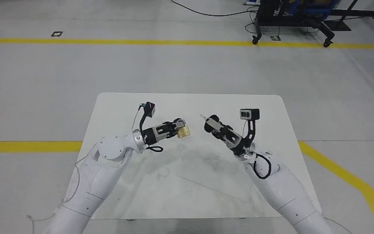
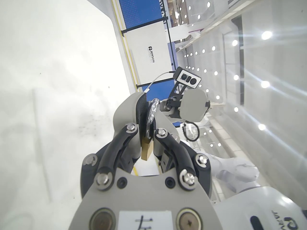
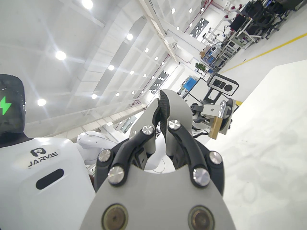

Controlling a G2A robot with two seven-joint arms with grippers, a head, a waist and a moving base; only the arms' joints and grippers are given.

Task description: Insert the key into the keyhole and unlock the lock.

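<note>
From above we look down on the whole table point(image 1: 193, 187). Wrist cameras sit close behind left gripper point(image 2: 147, 111) and right gripper point(image 3: 161, 106), each facing the other across it.

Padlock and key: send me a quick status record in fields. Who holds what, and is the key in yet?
padlock: brass, held above the table
left gripper: shut on the padlock
key: thin tip sticking out toward the padlock
right gripper: shut on the key
key in the padlock: no, a clear gap between them
keyhole: cannot tell where it faces
</note>
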